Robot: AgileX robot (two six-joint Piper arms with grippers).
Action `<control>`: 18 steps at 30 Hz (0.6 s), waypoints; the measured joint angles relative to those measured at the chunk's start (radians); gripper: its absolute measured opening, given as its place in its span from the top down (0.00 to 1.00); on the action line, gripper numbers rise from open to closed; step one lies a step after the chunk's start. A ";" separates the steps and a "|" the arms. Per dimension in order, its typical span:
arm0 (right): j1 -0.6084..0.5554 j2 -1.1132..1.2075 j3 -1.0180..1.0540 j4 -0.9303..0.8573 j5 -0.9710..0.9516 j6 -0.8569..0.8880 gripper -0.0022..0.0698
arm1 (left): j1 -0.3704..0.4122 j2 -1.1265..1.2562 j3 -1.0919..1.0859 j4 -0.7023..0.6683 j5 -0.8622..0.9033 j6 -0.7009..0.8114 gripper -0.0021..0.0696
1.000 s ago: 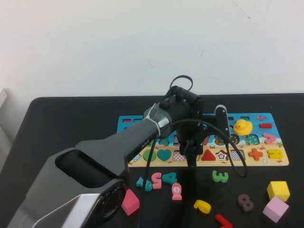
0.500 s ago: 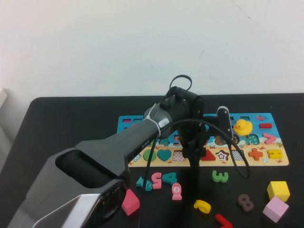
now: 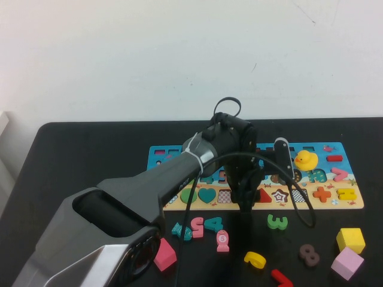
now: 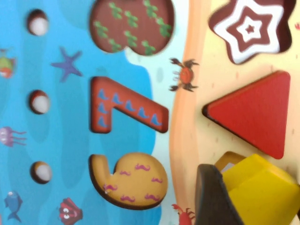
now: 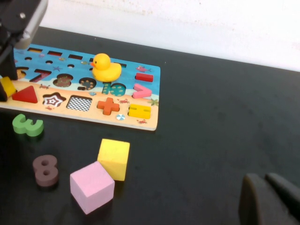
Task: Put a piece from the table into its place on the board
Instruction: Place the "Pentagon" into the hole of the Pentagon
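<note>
Piece: small yellow block point(image 4: 262, 190) held in the left hand, just above the board's shape row, right beside the red triangle point(image 4: 255, 112).
Left hand: point(image 3: 244, 194) reaches over the middle of the board, fingers point(image 4: 213, 197) closed on the yellow piece; it hides the slot beneath.
Board: long blue beach-print board point(image 3: 158, 156) at the desk's centre, tan near edge, numbers in the middle row, shapes in the near row.
Loose numbers: teal, pink and green pieces on the black desk point(image 3: 78, 155) near the board; green 3 point(image 3: 277, 222) lies to the right of the arm.
Duck: yellow duck point(image 3: 305, 159) stands on the board's right part.
Cubes: yellow cube point(image 5: 114, 158) touching pink cube point(image 5: 92, 186), near right.
Right hand: point(image 5: 269, 199) high over the bare desk, far right, well apart from the board; fingers pressed together, holding nothing.
</note>
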 joint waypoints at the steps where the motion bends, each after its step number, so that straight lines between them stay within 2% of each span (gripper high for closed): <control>1: 0.000 0.000 0.000 0.000 0.000 0.000 0.94 | 0.000 0.004 0.000 0.000 0.000 0.002 0.52; 6: 0.000 0.000 0.000 0.000 0.000 0.000 0.94 | 0.000 0.008 0.000 0.000 -0.005 0.002 0.52; 11: 0.000 0.000 0.000 0.000 0.000 0.000 0.94 | 0.000 0.009 0.000 0.000 -0.016 0.008 0.41; 18: 0.000 0.000 0.000 0.000 0.000 0.000 0.94 | 0.000 0.009 -0.002 0.007 -0.021 0.002 0.37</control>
